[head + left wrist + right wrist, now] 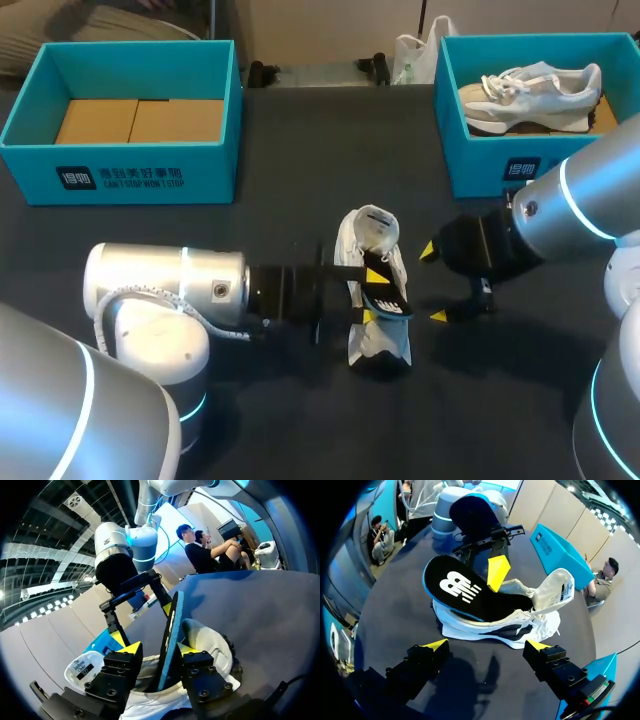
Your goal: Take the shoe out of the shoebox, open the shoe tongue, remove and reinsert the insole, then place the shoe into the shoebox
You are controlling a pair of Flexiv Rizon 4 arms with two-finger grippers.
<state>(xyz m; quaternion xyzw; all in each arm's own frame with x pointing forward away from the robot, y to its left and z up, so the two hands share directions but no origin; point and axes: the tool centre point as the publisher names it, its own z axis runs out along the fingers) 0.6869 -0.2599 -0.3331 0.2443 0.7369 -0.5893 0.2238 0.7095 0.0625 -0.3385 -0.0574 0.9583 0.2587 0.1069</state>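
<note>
The shoe point(362, 250) lies mid-table, its insole point(392, 303) flanked on its flat sides by the closing left gripper point(373, 296), likely so it can be slid along inside. At the shoe's 3 o'clock, the right gripper point(433, 283) hangs spread and empty, probably ready to steady the shoe.

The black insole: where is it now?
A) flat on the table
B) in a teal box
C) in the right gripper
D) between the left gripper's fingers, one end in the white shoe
D: the left wrist view shows the insole between the left gripper fingers, one end in the shoe; the right gripper is open and empty.
</note>
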